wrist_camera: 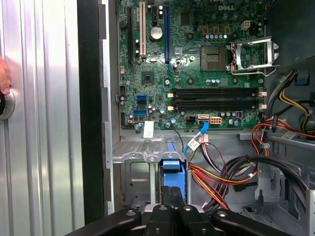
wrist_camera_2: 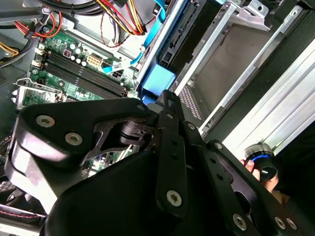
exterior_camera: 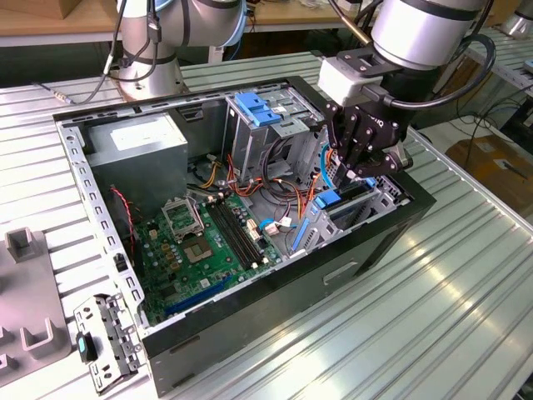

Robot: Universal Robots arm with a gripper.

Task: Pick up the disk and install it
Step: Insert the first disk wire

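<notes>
As I looked in from the remote station, the gripper [exterior_camera: 354, 179] hung over the end of the open computer case [exterior_camera: 250, 333] on the exterior view's right, pointing down into a metal drive bay [exterior_camera: 385, 200]. Its fingers were drawn together just at the upper edge of the disk [exterior_camera: 343, 202]. The disk stood on edge in that bay, directly beneath the tool, with its blue rail uppermost.

In both wrist views I saw the gripper [wrist_camera_2: 166, 96] [wrist_camera: 172, 194] closed beside that blue edge. The disk [wrist_camera_2: 176, 34] [wrist_camera: 172, 164] ran away from the fingertips, deeper into the bay [wrist_camera_2: 231, 54].

Past the disk from the tool lay the green circuit board [exterior_camera: 200, 242] [wrist_camera: 197, 73] on the floor of the case. A bundle of cables [exterior_camera: 279, 179] [wrist_camera: 221, 177] sat just beside the bay. Farther from the tool stood a metal cage [exterior_camera: 258, 108] with a blue top, and beyond it a grey power box [exterior_camera: 137, 142]. The case rested on a ribbed metal table [exterior_camera: 433, 317]. A person's hand [wrist_camera: 3, 76] showed at the table, well apart from the gripper.
</notes>
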